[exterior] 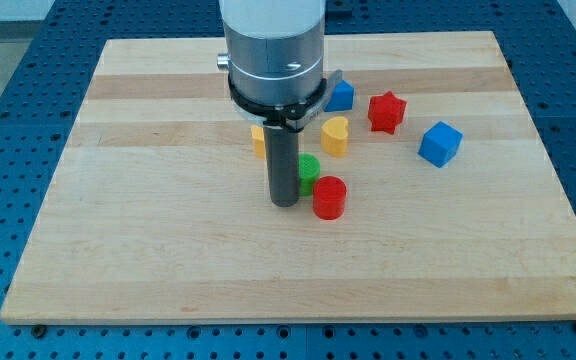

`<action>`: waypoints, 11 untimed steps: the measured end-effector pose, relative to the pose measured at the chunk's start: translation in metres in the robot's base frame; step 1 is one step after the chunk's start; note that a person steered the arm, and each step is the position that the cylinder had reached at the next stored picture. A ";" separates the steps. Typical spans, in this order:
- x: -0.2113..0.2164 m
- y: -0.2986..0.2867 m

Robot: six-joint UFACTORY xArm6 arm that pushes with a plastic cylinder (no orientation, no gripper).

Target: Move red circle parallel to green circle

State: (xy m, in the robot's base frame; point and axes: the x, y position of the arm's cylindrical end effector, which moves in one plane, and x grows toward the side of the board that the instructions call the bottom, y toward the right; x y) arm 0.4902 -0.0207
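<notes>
Tip (286, 203) just left of red circle (329, 197), touching green circle (309, 168) behind; no gripper fitted, none visible; risk: nudging green while pushing red, losing alignment.

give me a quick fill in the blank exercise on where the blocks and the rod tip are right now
1. My tip rests on the board just to the view's ____ of the red circle.
2. The green circle sits above and to the left of the red circle, partly hidden behind the ____.
3. The red star lies between the yellow heart and the ____ cube at the view's right.

Missing words: left; rod; blue
</notes>
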 end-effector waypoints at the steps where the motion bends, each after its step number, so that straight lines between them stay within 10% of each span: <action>1: 0.000 -0.001; 11: 0.022 0.093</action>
State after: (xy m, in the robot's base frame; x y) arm 0.5127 0.0723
